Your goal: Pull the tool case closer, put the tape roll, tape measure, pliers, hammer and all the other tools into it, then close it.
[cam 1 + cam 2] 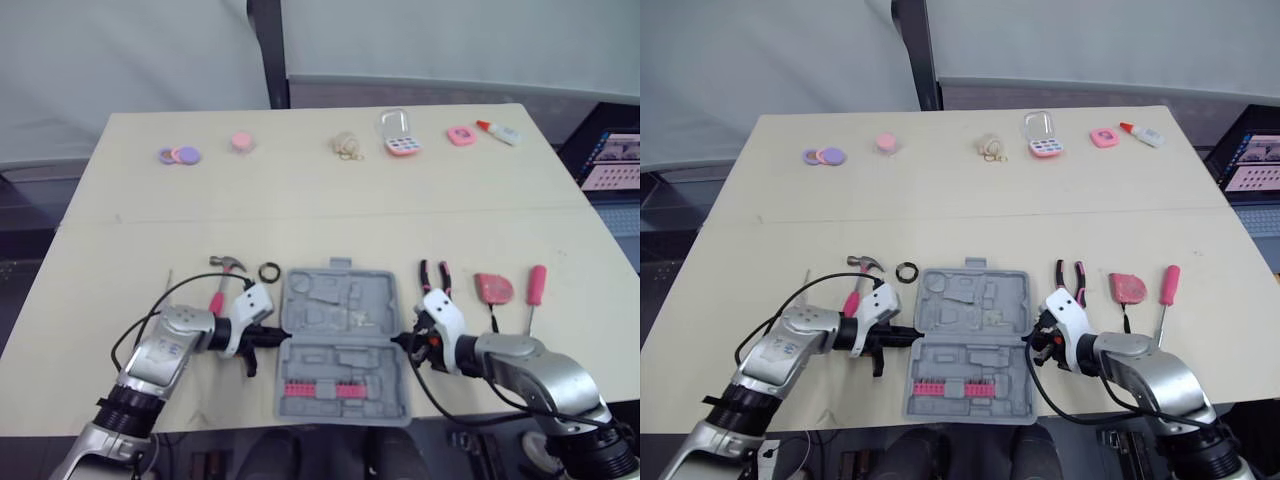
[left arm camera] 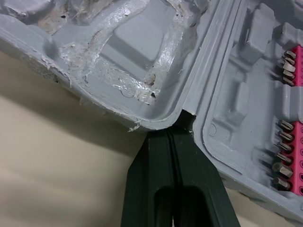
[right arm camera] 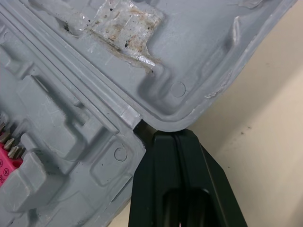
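Left tool (image 1: 283, 334) and right tool (image 1: 398, 342), both clenched, touch the open case (image 1: 340, 300) at its hinge ends; hammer (image 1: 226, 270), tape roll (image 1: 269, 272), pliers (image 1: 436, 277) flank it.

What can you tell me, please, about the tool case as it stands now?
The case is grey moulded plastic, lying open on the table, near its front edge. The lid half, with its handle, lies farther from the robot; its recesses look scuffed, with whitish residue. The nearer half holds a pink strip of bits. The left tool and right tool, both shut, touch the hinge line at opposite ends.
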Motion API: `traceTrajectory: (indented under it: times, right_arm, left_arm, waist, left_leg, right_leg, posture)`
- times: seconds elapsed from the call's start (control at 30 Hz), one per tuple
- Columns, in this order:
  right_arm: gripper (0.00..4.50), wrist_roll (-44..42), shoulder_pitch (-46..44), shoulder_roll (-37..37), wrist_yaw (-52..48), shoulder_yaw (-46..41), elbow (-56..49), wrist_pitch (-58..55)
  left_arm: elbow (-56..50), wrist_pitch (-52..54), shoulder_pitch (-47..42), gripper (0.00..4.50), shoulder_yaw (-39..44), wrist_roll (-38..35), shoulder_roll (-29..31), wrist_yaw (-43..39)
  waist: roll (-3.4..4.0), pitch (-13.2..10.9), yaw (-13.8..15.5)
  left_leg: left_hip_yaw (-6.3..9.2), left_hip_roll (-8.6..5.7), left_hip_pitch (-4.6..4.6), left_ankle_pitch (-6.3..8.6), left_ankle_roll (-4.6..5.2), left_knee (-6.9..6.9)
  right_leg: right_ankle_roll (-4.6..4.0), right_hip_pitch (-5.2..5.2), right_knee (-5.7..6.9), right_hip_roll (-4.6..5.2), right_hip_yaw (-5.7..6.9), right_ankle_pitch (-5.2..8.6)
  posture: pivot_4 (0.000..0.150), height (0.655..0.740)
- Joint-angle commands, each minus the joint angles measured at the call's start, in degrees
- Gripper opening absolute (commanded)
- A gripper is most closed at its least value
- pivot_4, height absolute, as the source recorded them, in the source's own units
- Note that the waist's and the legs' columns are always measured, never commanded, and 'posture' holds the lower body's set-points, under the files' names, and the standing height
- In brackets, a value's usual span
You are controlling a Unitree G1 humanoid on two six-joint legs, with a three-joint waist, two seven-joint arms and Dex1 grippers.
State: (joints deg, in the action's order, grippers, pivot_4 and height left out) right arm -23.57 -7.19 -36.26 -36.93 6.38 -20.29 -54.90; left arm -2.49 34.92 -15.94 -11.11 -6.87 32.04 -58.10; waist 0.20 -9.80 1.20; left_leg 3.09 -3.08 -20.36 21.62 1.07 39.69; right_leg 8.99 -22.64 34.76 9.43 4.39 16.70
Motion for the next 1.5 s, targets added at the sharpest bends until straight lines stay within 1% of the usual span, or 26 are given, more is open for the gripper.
traceTrajectory:
  times: [0.03, 0.83, 1.5]
  right_arm:
    - [0.01, -1.90, -0.06, 0.30, -2.00, 0.87, -3.55, 0.66]
    - [0.01, -2.58, 2.22, 0.36, -1.79, 0.75, -6.50, -1.32]
    - [0.01, -2.94, 3.17, 0.20, -1.87, 0.79, -7.47, -2.24]
  left_arm:
    - [-4.29, 0.78, 0.84, 0.03, -0.43, -2.32, -0.27, 0.13]
    - [-11.36, 6.68, 5.14, 0.03, -0.61, -5.05, 0.87, 2.12]
    - [-12.63, 7.60, 6.60, 0.03, -0.97, -6.58, 2.28, 2.72]
  waist:
    - [0.00, 0.00, 0.01]
    - [0.00, 0.00, 0.13]
    - [0.00, 0.00, 0.13]
  left_leg:
    - [0.00, 0.00, 0.00, 0.00, 0.00, 0.00]
    - [0.00, 0.01, 0.00, 0.01, -0.01, -0.01]
    - [-0.01, 0.00, 0.00, 0.01, -0.02, -0.02]
  right_leg:
    - [0.00, 0.00, 0.00, 0.00, 0.00, 0.00]
    - [0.00, 0.01, -0.04, 0.00, -0.02, 0.00]
    - [0.00, 0.01, -0.07, 0.00, -0.03, 0.00]
  posture:
    - [0.150, 0.7400]
    - [0.150, 0.7400]
    - [0.150, 0.7400]
